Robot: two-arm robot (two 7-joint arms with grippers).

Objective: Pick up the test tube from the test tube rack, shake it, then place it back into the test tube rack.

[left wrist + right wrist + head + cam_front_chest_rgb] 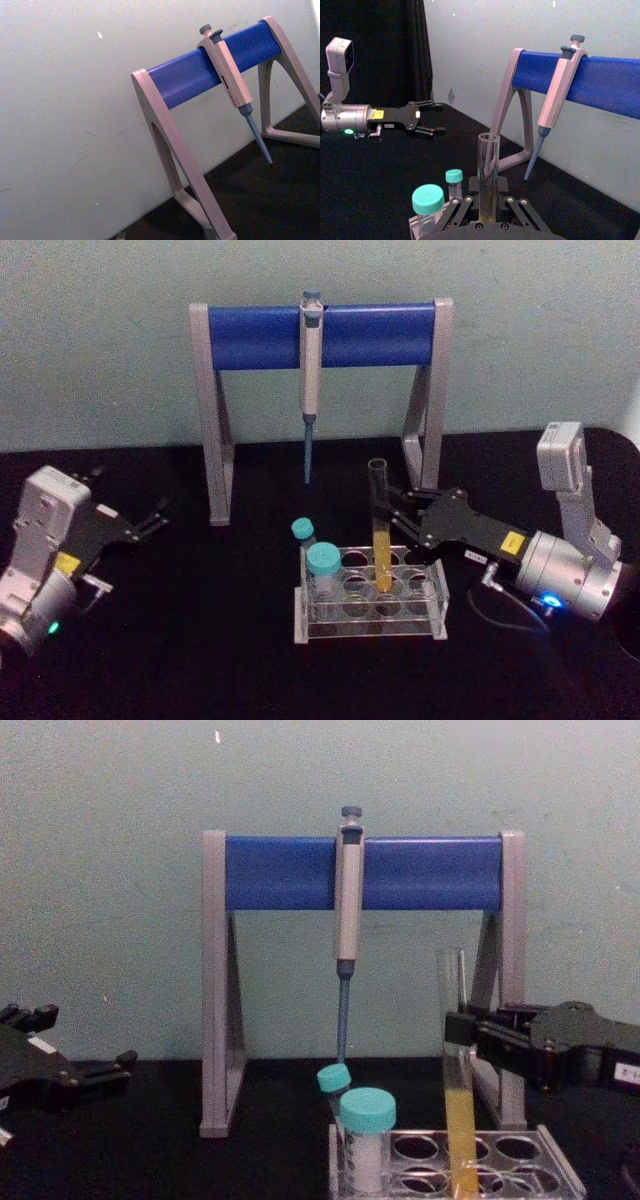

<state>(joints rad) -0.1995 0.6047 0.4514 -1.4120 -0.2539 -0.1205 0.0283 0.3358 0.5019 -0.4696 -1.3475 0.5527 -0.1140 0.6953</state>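
The right end effector [392, 510] is closed on the tube [381, 540]. Its fingers press the clear glass from both sides, above the yellow liquid. The tube leans slightly, with its lower end in a hole right of the middle of the rack [340, 628]. Two capped tubes [323, 565] stand at the rack's left end. The left end effector [150, 520] sits well apart over the left of the table [200, 640], fingers spread and holding nothing.
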